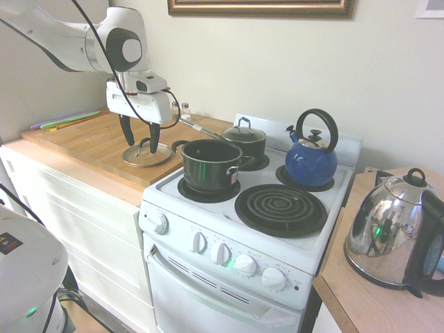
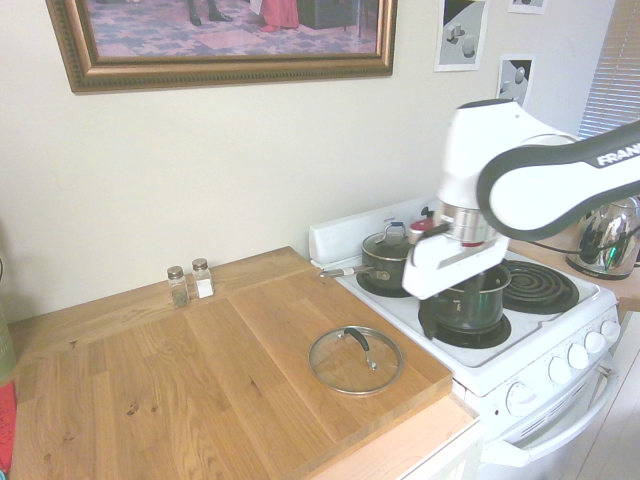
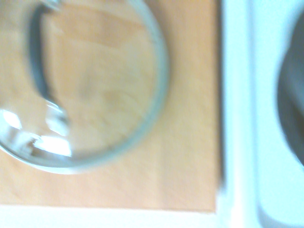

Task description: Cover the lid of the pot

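The lid (image 1: pixel 147 155), clear glass with a steel rim and a black loop handle, lies flat on the wooden counter (image 1: pixel 83 142) just left of the stove. It also shows on the counter's near corner in the second exterior view, lid (image 2: pixel 355 360), and blurred in the wrist view, lid (image 3: pixel 80 90). The pot (image 1: pixel 210 164), dark with a steel rim, stands uncovered on the front left burner; the arm partly hides the pot (image 2: pixel 478 305). My gripper (image 1: pixel 141 144) hangs open higher up and to the stove side of the lid, nothing between its fingers.
A small saucepan (image 1: pixel 244 139) with its own lid sits on the back left burner. A blue kettle (image 1: pixel 311 158) stands on the back right burner. A steel electric kettle (image 1: pixel 390 236) is on the right counter. Two shakers (image 2: pixel 190 283) stand by the wall.
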Controlling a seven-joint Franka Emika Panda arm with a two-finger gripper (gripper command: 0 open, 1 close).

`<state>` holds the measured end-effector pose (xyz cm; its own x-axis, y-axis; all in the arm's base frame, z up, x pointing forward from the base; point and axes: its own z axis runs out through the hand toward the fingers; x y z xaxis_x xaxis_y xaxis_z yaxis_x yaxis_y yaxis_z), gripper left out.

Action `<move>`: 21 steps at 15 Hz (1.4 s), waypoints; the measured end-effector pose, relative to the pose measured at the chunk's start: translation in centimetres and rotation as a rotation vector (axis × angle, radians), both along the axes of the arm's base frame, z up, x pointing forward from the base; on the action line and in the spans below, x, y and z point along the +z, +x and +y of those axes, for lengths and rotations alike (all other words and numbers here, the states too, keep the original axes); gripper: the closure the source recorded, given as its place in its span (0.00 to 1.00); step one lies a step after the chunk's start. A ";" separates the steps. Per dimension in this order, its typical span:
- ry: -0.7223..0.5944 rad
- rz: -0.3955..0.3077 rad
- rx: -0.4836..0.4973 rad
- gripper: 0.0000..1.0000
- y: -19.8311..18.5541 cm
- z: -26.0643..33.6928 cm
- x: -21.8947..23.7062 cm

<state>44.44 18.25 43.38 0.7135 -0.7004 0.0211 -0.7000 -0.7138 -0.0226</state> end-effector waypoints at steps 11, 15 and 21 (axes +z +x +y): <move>0.019 0.025 0.046 0.00 10.4 6.8 -3.3; -0.002 0.041 0.074 0.00 10.6 7.4 -4.9; -0.012 0.055 0.081 1.00 10.7 7.7 -6.2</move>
